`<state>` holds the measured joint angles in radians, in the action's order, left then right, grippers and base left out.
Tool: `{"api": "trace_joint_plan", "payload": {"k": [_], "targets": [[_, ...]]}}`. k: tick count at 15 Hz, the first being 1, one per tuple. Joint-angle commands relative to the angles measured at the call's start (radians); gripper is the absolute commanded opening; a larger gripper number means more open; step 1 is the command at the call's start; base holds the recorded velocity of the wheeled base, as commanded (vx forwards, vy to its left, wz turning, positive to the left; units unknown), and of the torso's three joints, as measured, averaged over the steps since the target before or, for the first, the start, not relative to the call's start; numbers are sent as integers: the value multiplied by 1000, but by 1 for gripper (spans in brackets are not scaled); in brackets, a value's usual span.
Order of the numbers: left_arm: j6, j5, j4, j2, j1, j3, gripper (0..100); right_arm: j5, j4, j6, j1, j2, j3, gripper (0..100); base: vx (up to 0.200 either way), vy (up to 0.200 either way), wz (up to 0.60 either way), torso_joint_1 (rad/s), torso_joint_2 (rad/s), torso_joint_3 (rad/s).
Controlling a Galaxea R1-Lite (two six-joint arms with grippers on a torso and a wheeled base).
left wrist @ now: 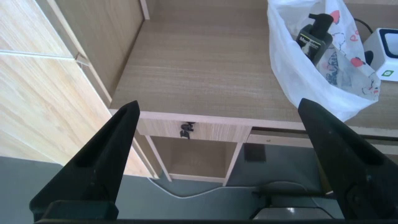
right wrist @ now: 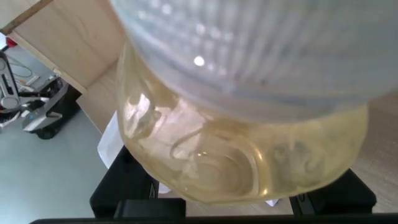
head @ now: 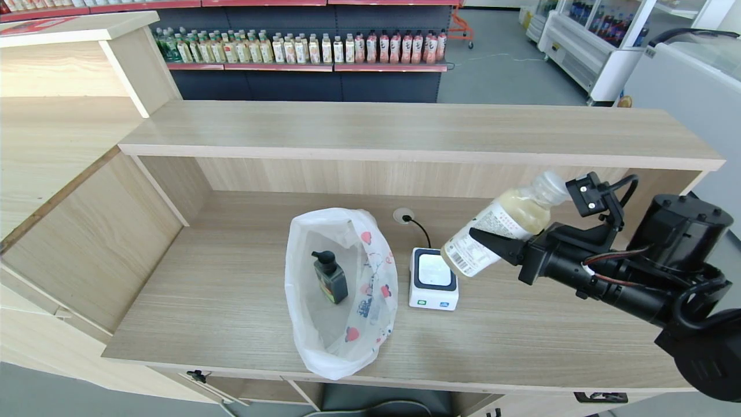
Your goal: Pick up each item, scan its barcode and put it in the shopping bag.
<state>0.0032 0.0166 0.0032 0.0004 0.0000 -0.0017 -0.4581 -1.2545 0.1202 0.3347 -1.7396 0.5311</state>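
My right gripper (head: 505,238) is shut on a pale yellow drink bottle (head: 498,229), held tilted with its labelled, barcoded lower end just above the right side of the white barcode scanner (head: 433,278). Seen close in the right wrist view, the bottle (right wrist: 249,124) has its clear cap nearest the camera. To the scanner's left stands the open white plastic shopping bag (head: 370,301), with a dark pump bottle (head: 330,277) inside. My left gripper (left wrist: 217,162) hangs open off the counter's front left, above its edge; the bag (left wrist: 298,68) and pump bottle (left wrist: 316,40) lie beyond it.
The scanner's black cable (head: 419,229) runs to a grommet hole in the wooden counter (head: 231,289). A raised shelf (head: 405,130) walls the back, a wooden panel the left. Store shelves of bottles and freezers stand far behind.
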Motion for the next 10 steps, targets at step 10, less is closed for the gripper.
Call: {"api": "trace_joint_plan", "payload": {"k": [10], "targets": [[1, 0, 0, 0, 0, 0, 100, -1, 23, -1, -3, -63, 47, 0, 0, 120, 0, 2, 2, 0]]}}
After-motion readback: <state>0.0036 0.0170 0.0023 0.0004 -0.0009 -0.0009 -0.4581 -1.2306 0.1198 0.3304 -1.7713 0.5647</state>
